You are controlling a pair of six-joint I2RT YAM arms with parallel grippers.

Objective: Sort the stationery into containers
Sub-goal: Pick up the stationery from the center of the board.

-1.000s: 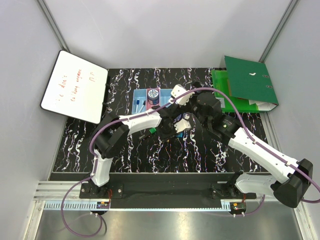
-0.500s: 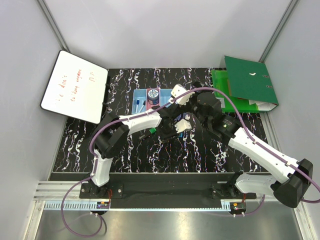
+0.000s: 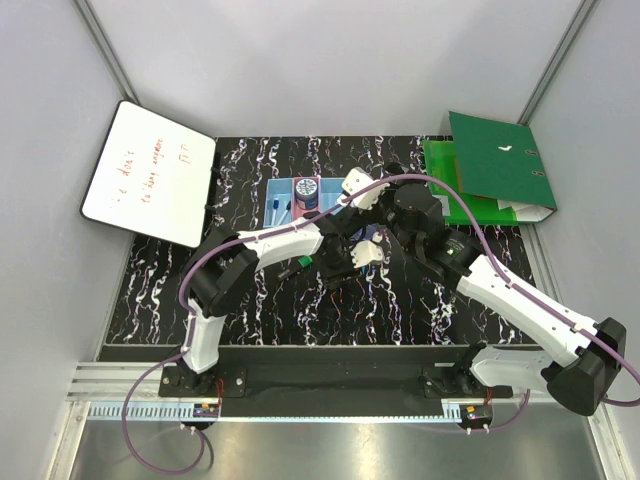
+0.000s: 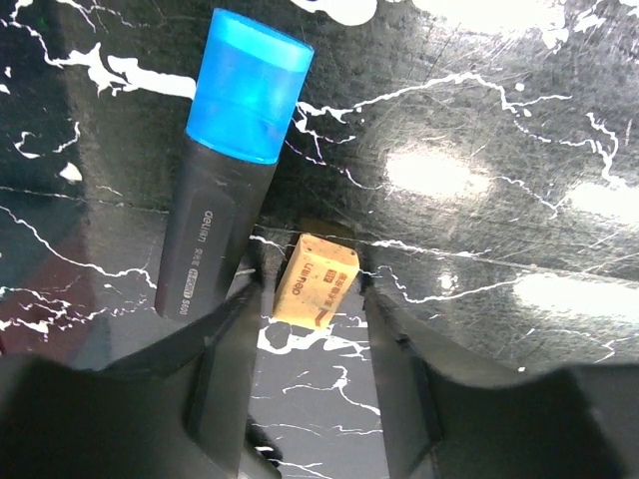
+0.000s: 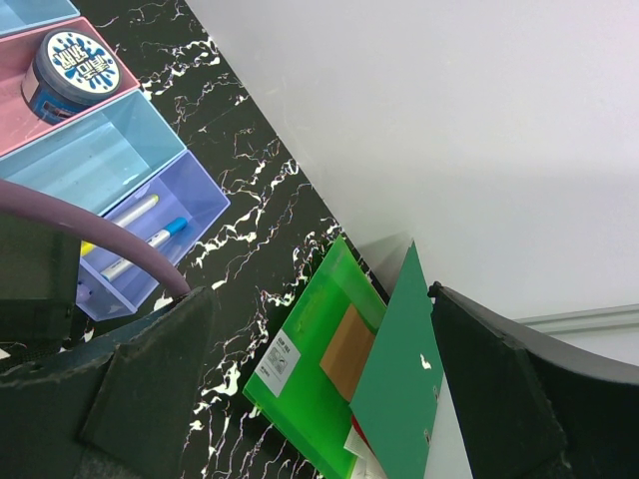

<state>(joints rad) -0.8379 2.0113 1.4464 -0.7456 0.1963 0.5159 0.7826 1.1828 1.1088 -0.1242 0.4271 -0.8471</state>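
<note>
1. Tan and small, an eraser-like piece (image 4: 316, 281) lies flat on the black marbled table (image 4: 479, 120). The left gripper (image 4: 312, 289) is down over it, jaws spread to either side. As far as I can tell they are not yet squeezing it.
2. Just beside it, outside the left jaw, lies a dark marker (image 4: 225, 190) with a blue cap, also unsorted.
3. My reading is that the step in hand is picking up the piece. The next move calls for closing the jaws squarely on its short sides without nudging the marker, then lifting straight up.
4. Further back, the right gripper (image 5: 319, 294) hangs tilted above the table, jaws spread with nothing between them.
5. Beyond that stands the row of bins (image 3: 272, 188). A blue tub (image 5: 75, 62) sits in the pink one and two pens (image 5: 150, 238) in the purple one. The piece has to be carried there and dropped in whichever bin suits it.
6. Farthest off, a green binder (image 3: 495, 160) lies open at the table's corner.
</note>
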